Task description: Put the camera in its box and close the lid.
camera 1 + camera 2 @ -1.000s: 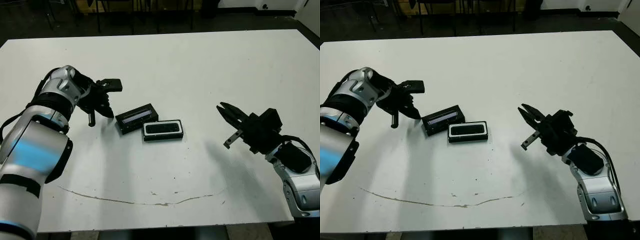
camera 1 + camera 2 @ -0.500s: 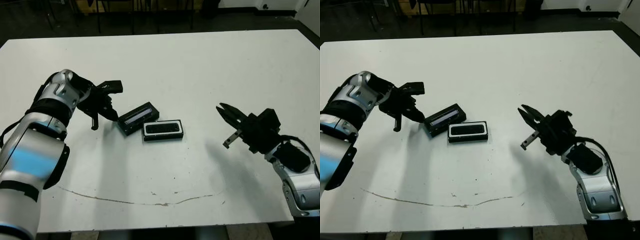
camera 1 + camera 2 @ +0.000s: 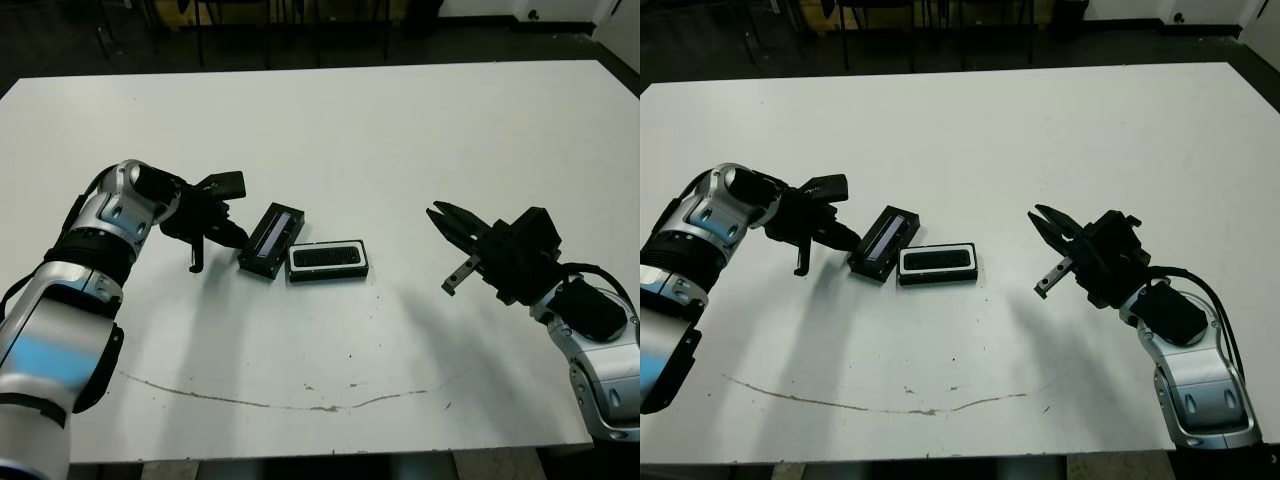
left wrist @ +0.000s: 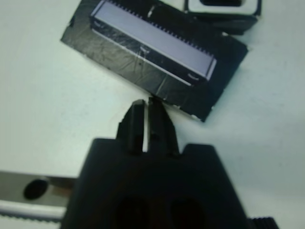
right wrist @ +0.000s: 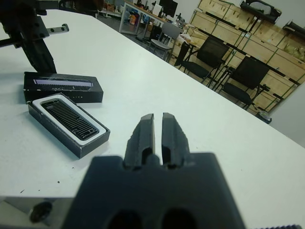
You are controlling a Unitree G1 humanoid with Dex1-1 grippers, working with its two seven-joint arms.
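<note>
1. Left end effector (image 4: 147,107): fingers pressed together, gripping nothing; its tips sit at the long edge of the lid (image 3: 271,238), at or just short of touching.
2. Right end effector (image 3: 443,222): fingers nearly shut with a thin gap, empty, held above the worktop (image 3: 400,130) well apart from the box (image 3: 328,260).
3. Lid: lies flat on the worktop, pale strip facing up, angled against the box with one corner touching or just beside the box's end.
4. Box: rests on the worktop between the two end effectors, nearer the left one.
5. Camera (image 5: 68,118): lies inside the box, filling the white-lined recess; box uncovered.
</note>
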